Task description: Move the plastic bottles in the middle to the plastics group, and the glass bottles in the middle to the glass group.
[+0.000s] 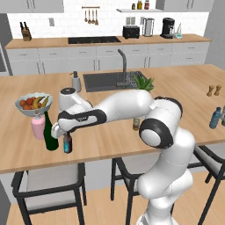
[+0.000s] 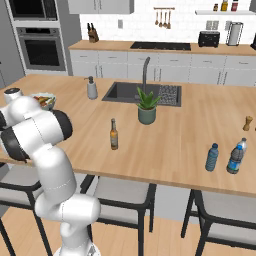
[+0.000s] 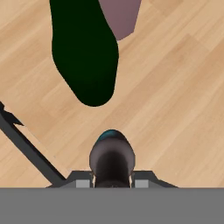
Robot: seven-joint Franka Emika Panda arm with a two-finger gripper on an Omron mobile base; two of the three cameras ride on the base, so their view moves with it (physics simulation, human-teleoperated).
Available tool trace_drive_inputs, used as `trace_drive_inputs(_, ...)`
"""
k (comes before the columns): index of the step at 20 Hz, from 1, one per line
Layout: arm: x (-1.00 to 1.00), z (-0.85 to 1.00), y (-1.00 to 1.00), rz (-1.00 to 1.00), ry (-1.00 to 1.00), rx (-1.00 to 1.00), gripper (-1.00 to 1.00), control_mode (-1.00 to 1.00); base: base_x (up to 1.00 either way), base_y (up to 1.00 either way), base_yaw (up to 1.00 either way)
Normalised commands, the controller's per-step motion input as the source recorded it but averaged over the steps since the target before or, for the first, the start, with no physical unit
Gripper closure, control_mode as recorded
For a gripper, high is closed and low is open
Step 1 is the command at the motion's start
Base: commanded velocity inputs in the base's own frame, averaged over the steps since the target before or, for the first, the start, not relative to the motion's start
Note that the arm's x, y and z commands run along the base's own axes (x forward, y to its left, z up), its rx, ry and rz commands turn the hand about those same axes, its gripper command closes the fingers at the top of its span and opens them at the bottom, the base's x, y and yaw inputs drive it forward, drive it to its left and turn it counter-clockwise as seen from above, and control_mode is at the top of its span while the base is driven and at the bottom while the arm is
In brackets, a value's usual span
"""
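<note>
My gripper (image 1: 65, 133) hangs over the counter's near left part, shut on the neck of the dark glass bottle with a blue label (image 1: 67, 143). In the hand view that bottle's top (image 3: 112, 158) sits between the fingertips (image 3: 83, 180). It stands upright just right of the tall green wine bottle (image 1: 49, 131) (image 3: 85, 52) of the glass group. The amber glass bottle (image 2: 114, 134) stands mid-counter, half hidden behind my arm in the left base view. Far right, the light-blue plastic bottle (image 2: 212, 157) stands beside the plastics group's darker bottle (image 2: 234, 159).
A pink bottle (image 1: 38, 126) and a fruit bowl (image 1: 34, 104) stand just behind the wine bottle. The sink (image 1: 110, 80), a potted plant (image 2: 147, 108) and a soap dispenser (image 1: 76, 81) sit farther back. Stools (image 1: 48, 180) stand under the near counter edge.
</note>
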Motion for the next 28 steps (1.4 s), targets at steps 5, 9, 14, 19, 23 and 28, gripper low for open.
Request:
trace_drive_inputs(5, 0.01, -0.27, 0.0, 0.0, 0.01, 0.0, -1.0, -1.0, 0.0, 0.0, 0.0)
trace_drive_inputs(9, 0.0, -0.15, 0.0, 0.0, 0.01, 0.0, -1.0, -1.0, 0.0, 0.0, 0.0)
trace_drive_inputs(14, -0.02, 0.08, -0.01, 0.0, 0.0, 0.0, -1.0, -1.0, 0.0, 0.0, 0.0)
trace_drive_inputs(19, -0.13, 0.39, -0.29, 0.0, 0.0, 0.0, -1.0, -1.0, 0.0, 0.0, 0.0)
trace_drive_inputs(23, -0.29, 0.3, -0.55, -0.01, 0.0, 0.03, -1.0, -1.0, 0.0, 0.0, 0.0)
trace_drive_inputs(28, -0.32, 0.15, -0.69, -0.01, 0.01, 0.0, -1.0, -1.0, 0.0, 0.0, 0.0)
